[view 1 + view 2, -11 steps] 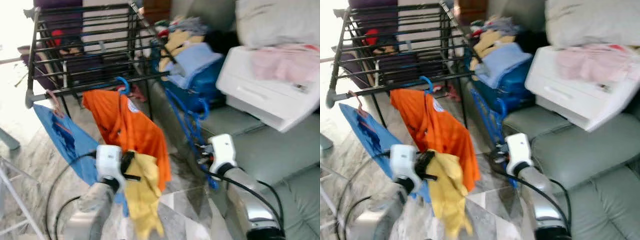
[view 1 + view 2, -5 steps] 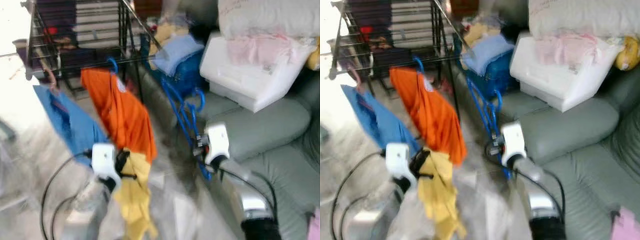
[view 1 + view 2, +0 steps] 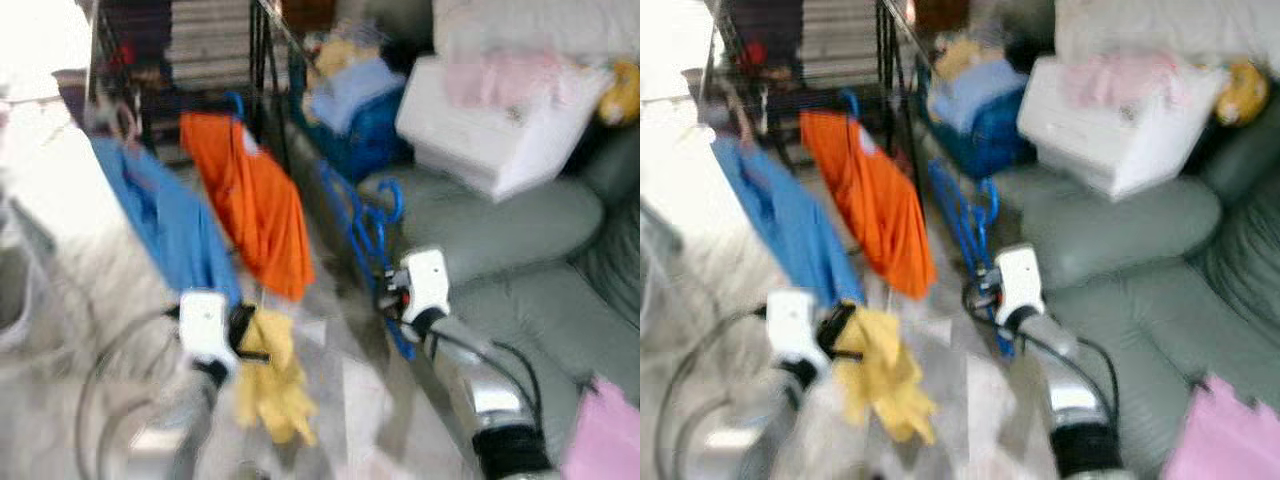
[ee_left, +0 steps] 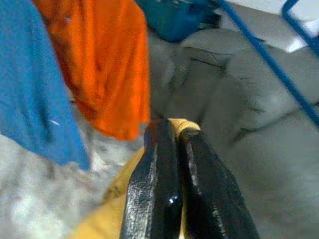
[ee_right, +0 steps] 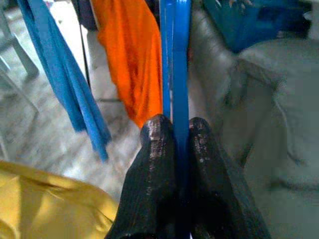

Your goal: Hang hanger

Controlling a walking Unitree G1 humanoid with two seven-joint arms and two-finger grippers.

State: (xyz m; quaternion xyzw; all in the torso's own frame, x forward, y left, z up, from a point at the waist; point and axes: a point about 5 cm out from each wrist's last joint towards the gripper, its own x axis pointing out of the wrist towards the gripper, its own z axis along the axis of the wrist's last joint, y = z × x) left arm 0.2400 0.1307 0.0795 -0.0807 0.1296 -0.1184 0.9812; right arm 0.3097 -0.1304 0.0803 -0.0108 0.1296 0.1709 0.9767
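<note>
A: Where's the hanger?

B: The blue hanger [image 3: 372,232] is in your right gripper [image 5: 174,130], fingers [image 5: 155,149] pinched on its bar. It stands up in front of the grey sofa [image 3: 500,235], hook toward the blue bag [image 3: 985,140]. The rack [image 3: 255,75] sits far left, well apart from it, with an orange shirt [image 3: 252,205] and a blue shirt [image 3: 170,225] already hung.

A: And the left?

B: Your left gripper [image 4: 172,137] has its fingers [image 4: 154,174] pressed together on a yellow cloth [image 3: 270,375], which dangles low over the floor [image 3: 70,330].

A: What could go wrong?

B: 4 things, I'd judge. The head views are blurred, so the rack rail is hard to line up on; aim now and you may miss it. The hanger is held by 1 thin bar, so it could swivel in the pinch when the hook meets the rail. And swinging it left takes it past the orange shirt, where the hook may snag. The trailing cloth could also catch on the rack's legs.
</note>
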